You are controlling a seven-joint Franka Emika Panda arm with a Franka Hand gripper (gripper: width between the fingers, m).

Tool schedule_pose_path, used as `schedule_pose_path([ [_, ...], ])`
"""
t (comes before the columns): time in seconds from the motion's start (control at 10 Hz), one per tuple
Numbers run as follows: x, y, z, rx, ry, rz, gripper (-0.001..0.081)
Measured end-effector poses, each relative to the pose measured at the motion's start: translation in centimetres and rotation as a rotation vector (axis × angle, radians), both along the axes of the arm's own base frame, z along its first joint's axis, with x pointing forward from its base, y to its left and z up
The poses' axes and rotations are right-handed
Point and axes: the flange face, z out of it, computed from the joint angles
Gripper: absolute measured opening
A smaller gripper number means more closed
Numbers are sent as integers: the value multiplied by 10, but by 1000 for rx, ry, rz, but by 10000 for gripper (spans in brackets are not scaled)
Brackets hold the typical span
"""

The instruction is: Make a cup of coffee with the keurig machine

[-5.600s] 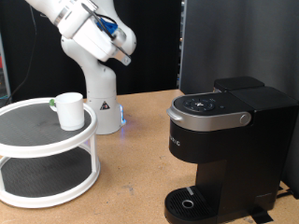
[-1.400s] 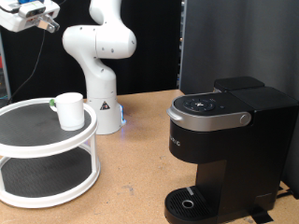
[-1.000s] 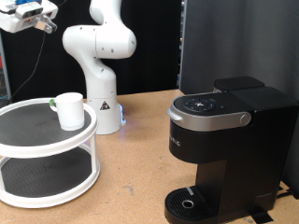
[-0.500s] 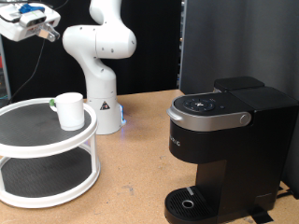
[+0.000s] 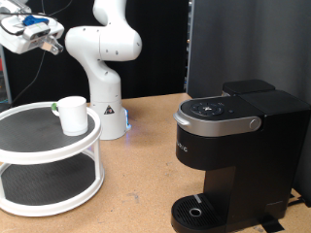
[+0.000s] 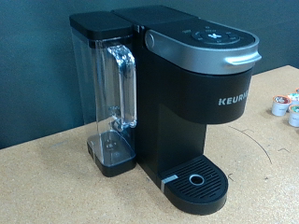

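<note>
The white cup [image 5: 72, 114] stands upright on the top tier of a round white two-tier stand [image 5: 39, 146] at the exterior view's left. The black keurig machine [image 5: 238, 146] stands at the right with its silver-grey lid handle [image 5: 228, 123] down and nothing on its round drip tray [image 5: 199, 211]. The gripper [image 5: 49, 41] is high in the top left corner, well above the cup and touching nothing. The wrist view shows no fingers, only the machine [image 6: 187, 93] with its clear water tank [image 6: 110, 103] and drip tray [image 6: 194, 182].
The arm's white base [image 5: 105, 87] stands behind the stand. A black panel [image 5: 243, 44] rises behind the machine. Small pods [image 6: 278, 105] lie on the brown table at the wrist view's edge, beside the machine.
The arm has swung from above the cup up to the exterior view's top left. In the last second the hand dropped slightly and turned. The cup and the machine have not moved.
</note>
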Motion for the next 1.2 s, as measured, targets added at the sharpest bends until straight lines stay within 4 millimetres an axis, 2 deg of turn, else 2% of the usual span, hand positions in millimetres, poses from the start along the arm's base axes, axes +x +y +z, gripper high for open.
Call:
schedule_pose_path([
  [0.7, 0, 3, -28, -23, -17, -14, 2],
  [1.2, -1, -3, -47, -57, -25, -10, 2],
])
